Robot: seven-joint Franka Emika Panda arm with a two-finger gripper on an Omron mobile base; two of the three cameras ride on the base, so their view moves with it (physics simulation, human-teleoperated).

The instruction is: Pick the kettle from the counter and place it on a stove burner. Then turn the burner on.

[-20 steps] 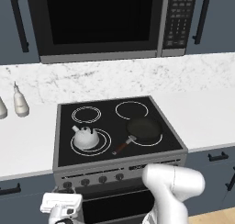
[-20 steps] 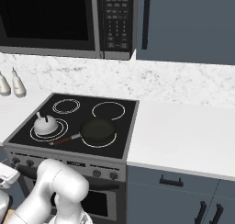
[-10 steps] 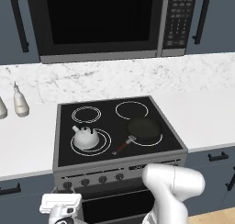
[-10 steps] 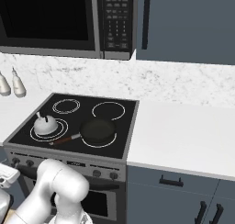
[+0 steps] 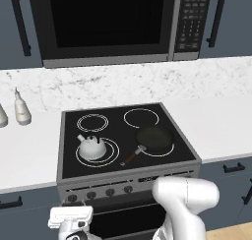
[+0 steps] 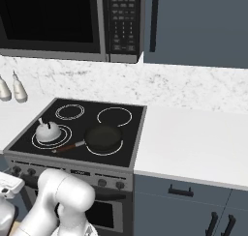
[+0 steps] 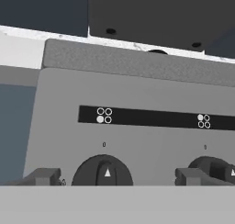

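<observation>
The small white kettle (image 5: 90, 145) (image 6: 47, 131) stands upright on the stove's front-left burner (image 5: 111, 152), beside the black frying pan (image 5: 154, 139) (image 6: 102, 138). My gripper (image 5: 72, 218) (image 6: 7, 185) hangs low in front of the stove's control panel, at its left end. In the hand view the gripper (image 7: 118, 176) is open, its dark fingertips (image 7: 43, 175) wide apart on either side of the leftmost knob (image 7: 103, 172). That knob's white pointer stands straight up at its 0 mark. A second knob (image 7: 215, 169) sits just beyond the right fingertip. The white counter (image 5: 29, 153) (image 6: 193, 143) flanks the stove.
Two slim whitish bottles (image 5: 21, 111) (image 6: 18, 89) stand on the counter at the far left by the marble wall. A microwave (image 5: 108, 22) hangs above the stove. Grey drawers with dark handles (image 6: 181, 191) run below the counter on the right.
</observation>
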